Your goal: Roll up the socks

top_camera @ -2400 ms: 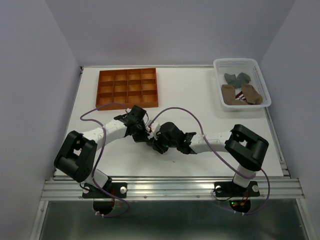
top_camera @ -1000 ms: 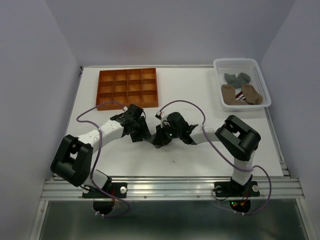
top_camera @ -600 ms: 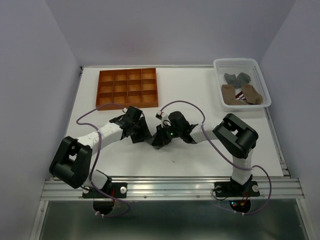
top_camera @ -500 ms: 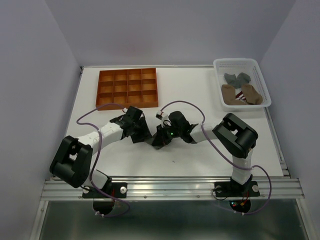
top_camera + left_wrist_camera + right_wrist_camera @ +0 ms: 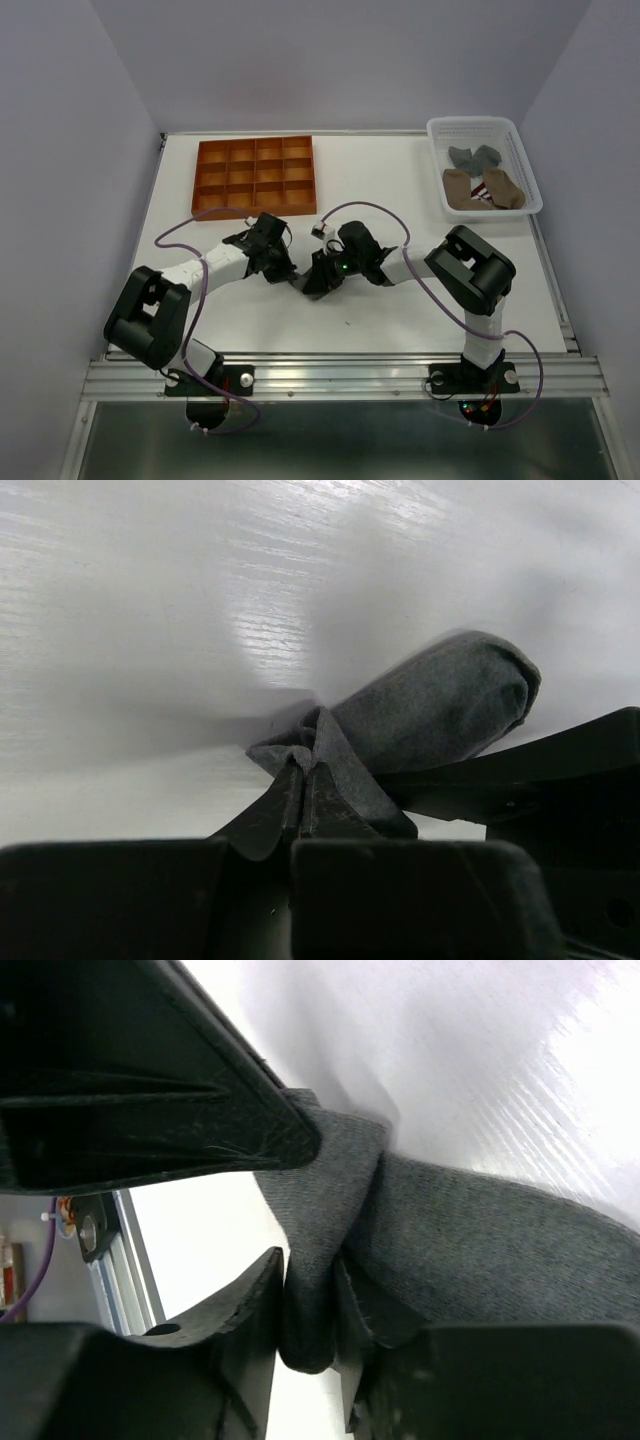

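Observation:
A grey sock (image 5: 440, 710) lies rolled into a bundle on the white table, between my two grippers. My left gripper (image 5: 303, 772) is shut on a thin flap of its fabric at the near end of the roll. My right gripper (image 5: 310, 1305) holds a thicker fold of the same grey sock (image 5: 480, 1240), and the fabric touches both fingers (image 5: 240, 1310). In the top view the left gripper (image 5: 293, 278) and right gripper (image 5: 315, 283) meet tip to tip mid-table and hide part of the sock. More socks, grey (image 5: 473, 156) and tan (image 5: 505, 188), lie in the basket.
A white plastic basket (image 5: 470, 122) stands at the back right. An orange tray (image 5: 255, 141) with many compartments sits at the back left. The left gripper's black finger (image 5: 150, 1090) fills the upper left of the right wrist view. Purple cables loop over both arms.
The left gripper has barely moved and is still next to the right gripper. The right arm has barely moved. The basket and tray are unchanged.

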`<action>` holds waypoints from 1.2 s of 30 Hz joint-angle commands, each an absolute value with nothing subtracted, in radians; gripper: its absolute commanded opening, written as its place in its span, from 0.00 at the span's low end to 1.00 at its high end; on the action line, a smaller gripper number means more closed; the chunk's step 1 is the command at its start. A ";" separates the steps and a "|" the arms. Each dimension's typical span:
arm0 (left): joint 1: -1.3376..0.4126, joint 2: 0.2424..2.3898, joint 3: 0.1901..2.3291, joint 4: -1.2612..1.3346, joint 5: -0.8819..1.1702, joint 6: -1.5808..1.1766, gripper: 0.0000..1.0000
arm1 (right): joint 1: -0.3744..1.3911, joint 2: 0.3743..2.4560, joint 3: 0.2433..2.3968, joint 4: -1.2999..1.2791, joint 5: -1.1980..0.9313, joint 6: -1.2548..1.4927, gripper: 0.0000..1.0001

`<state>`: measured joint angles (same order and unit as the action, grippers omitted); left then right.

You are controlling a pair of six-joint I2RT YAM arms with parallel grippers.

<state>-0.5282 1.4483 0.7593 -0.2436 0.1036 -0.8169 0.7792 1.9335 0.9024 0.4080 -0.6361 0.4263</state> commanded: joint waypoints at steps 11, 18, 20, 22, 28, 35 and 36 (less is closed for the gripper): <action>-0.532 1.489 0.808 -0.308 0.055 -0.815 0.00 | 0.773 1.758 0.966 0.209 -0.404 0.207 0.44; -0.538 1.500 0.825 -0.310 0.060 -0.813 0.00 | 0.839 1.698 0.977 0.160 -0.344 0.098 0.45; -0.540 1.500 0.831 -0.313 0.058 -0.811 0.00 | 0.862 1.689 0.976 0.158 -0.351 0.083 0.45; -0.543 1.500 0.836 -0.319 0.055 -0.808 0.00 | 0.876 1.689 0.976 0.149 -0.347 0.071 0.45; -0.551 1.511 0.856 -0.330 0.051 -0.804 0.00 | 0.925 1.732 1.008 0.098 -0.262 0.020 0.45; -0.554 1.516 0.870 -0.336 0.052 -0.802 0.00 | 0.936 1.764 1.020 0.094 -0.193 0.017 0.45; -0.555 1.514 0.873 -0.337 0.051 -0.802 0.00 | 0.945 1.778 1.023 0.087 -0.181 0.012 0.45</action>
